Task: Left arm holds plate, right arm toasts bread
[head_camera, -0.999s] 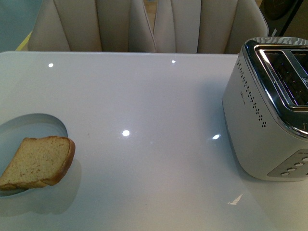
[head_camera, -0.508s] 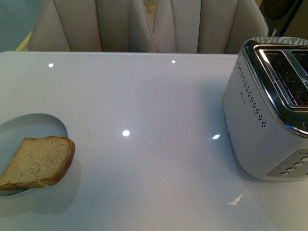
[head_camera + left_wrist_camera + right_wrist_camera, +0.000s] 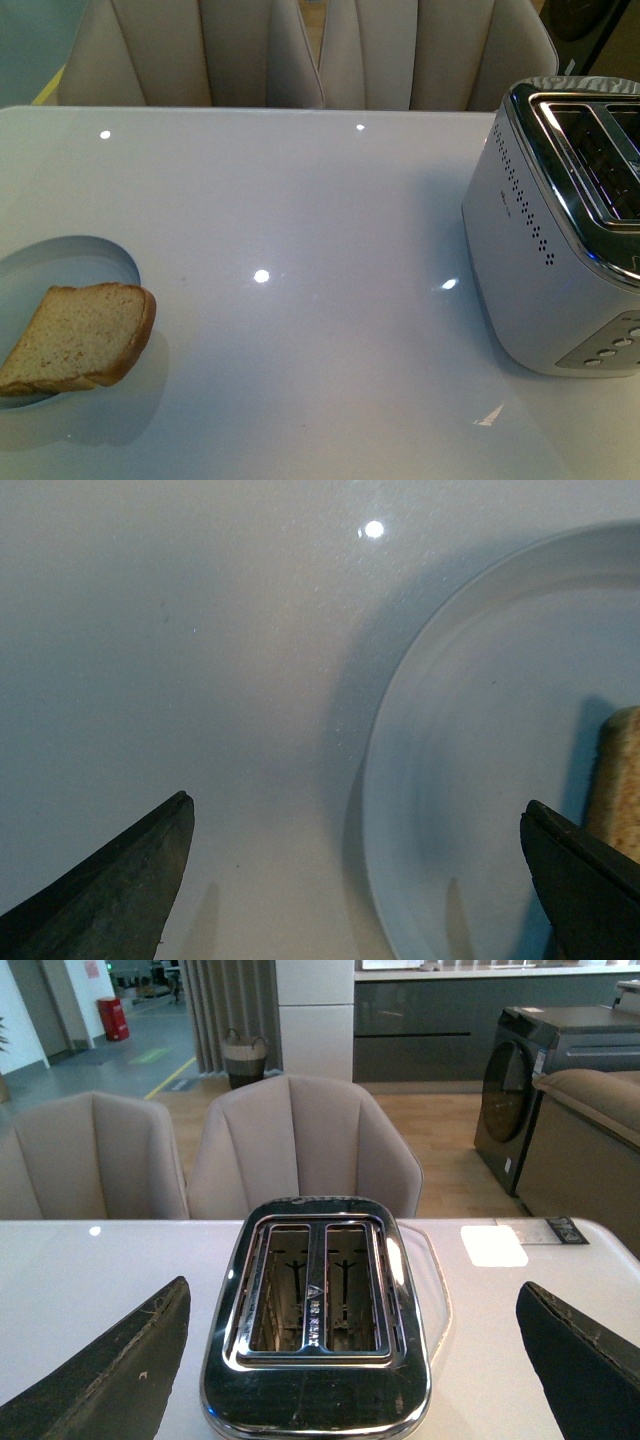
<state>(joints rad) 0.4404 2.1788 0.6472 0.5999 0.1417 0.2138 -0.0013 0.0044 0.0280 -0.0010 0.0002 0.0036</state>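
At counter (image 3: 300, 200) left, bread (image 3: 80, 335) sits on plate (image 3: 60, 262), unmoved since a second ago; my left gripper (image 3: 355, 805) hangs over its rim, jaws spread, right gripper (image 3: 352, 1288) likewise, facing toaster (image 3: 315, 1310). Nothing grasped yet.

Bread (image 3: 78, 337) on plate (image 3: 70, 258) — toaster (image 3: 555, 225) far right.

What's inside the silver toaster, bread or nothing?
Empty: both slots of the shiny metal toaster show only bare wire guides.
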